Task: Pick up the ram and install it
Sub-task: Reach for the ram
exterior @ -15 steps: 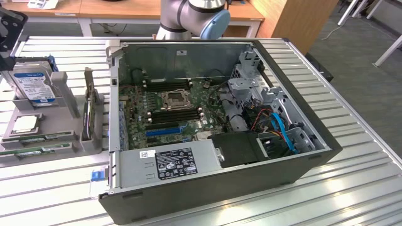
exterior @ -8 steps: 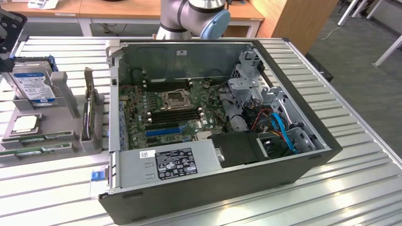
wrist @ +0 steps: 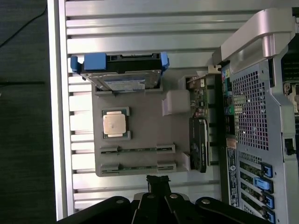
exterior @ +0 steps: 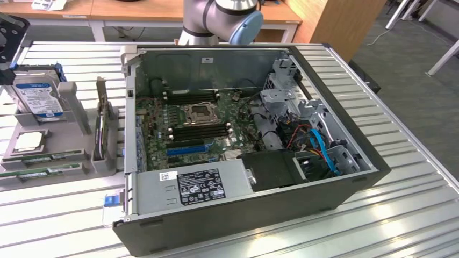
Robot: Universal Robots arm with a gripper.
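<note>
The end effector (wrist: 157,180) has its fingers together and holds nothing. It hangs over the edge of the grey parts tray (wrist: 149,119), and the ram (wrist: 138,166) is the tray item closest to its tips. A second ram stick (wrist: 138,150) lies parallel just beside the first, both on edge in their cradles. On the exterior view's clock face, the tray sits at nine o'clock from the open computer case (exterior: 344,183), with both sticks at the tray's seven o'clock corner.

The likeliest trouble:
- **Closed fingers:** coming down like this, they would press on the thin board rather than straddle it.
- **Close neighbour:** the two sticks are so close that a wide or skewed grasp could catch both.
- **Tilted lift:** the stick could bind in its end cradles.
- **Crowded tray:** the processor (wrist: 115,123), the hard drive (wrist: 124,79) and the upright expansion card (wrist: 198,140) leave little room to swing.
- **Seating:** the memory slots (exterior: 201,131) flank the processor socket on the motherboard (exterior: 190,153), so a misaligned stick could jam or strain the board.

The exterior view cuts the end effector off at its ten o'clock edge. I cannot tell whether the slots are free or their latches open, and the ram's notch is too small to make out.
</note>
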